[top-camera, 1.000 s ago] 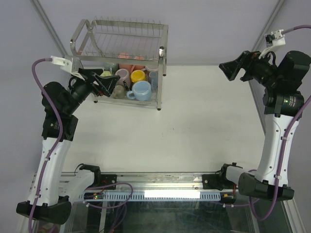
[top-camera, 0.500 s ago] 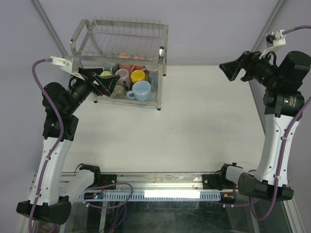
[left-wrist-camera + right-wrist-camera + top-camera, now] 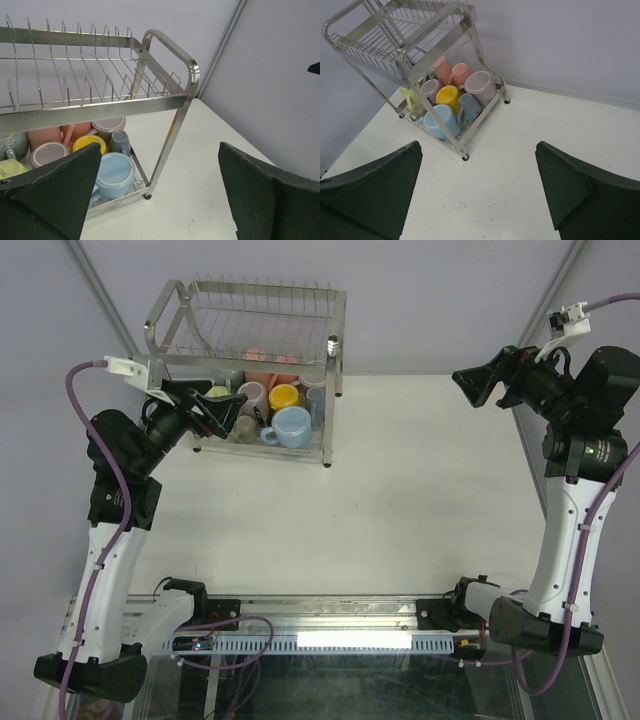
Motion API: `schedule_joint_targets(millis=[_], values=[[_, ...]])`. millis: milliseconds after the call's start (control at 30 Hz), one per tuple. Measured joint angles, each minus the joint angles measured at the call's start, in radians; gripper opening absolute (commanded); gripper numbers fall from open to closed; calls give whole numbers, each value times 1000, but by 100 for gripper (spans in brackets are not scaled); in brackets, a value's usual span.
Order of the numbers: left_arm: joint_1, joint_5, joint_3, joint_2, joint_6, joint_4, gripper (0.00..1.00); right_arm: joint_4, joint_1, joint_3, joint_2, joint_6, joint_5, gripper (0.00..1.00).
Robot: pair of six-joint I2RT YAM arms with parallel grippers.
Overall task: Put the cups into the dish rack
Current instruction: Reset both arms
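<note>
Judging by the glaze, you have hard, slick, chippable cups [image 3: 441, 120], each light enough for a single pinch on a rim wall or handle. They sit packed on the lower shelf of the dish rack [image 3: 192, 70]. Your left gripper [image 3: 222, 410] hovers spread and empty just beside the rack's near left corner; your right gripper [image 3: 468, 388] hangs spread, well apart. The upper shelf overhangs the cups; open room lies over the counter [image 3: 420, 500] rightward.

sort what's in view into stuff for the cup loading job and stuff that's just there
For the job:
- light blue cup, yellow cup and the other cups, all on the lower shelf
- dish rack
- left gripper and right gripper, both open

Just there:
- table
- purple cable
</note>
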State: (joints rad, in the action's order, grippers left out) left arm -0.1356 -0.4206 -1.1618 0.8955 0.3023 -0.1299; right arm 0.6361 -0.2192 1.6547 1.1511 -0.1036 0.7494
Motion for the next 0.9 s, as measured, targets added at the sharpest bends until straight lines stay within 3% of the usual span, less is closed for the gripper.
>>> schedule_joint_targets(millis=[900], values=[[0,0,15,1,-4,3,99,-3,0,0,-1,4,15,99]])
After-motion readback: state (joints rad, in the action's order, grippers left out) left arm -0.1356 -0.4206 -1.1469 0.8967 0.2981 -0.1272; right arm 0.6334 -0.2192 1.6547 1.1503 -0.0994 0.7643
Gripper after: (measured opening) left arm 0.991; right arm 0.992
